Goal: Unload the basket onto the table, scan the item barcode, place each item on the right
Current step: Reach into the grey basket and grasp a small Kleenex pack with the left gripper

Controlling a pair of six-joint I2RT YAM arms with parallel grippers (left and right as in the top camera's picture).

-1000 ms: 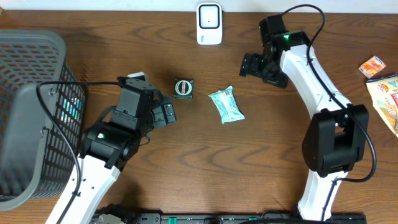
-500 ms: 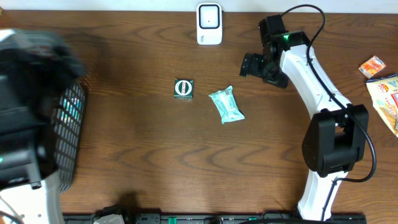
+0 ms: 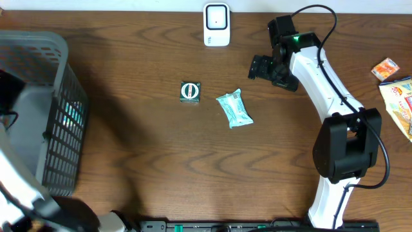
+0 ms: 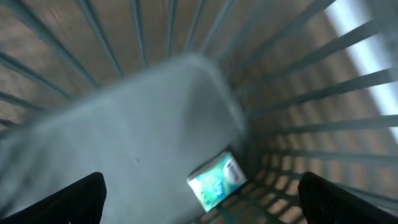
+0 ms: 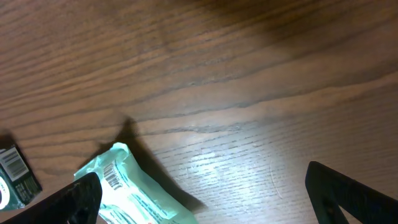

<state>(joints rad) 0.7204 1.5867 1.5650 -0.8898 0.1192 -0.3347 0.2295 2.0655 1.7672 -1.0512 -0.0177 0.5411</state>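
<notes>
Left fingers (image 4: 71, 202) now over basket (image 3: 61, 129)

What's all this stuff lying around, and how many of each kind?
Grey basket: 1
White scanner: 1
Teal packets: 2, one inside the basket
Small dark box: 1
Snack packets: 2, orange and yellow
Total: 7
</notes>
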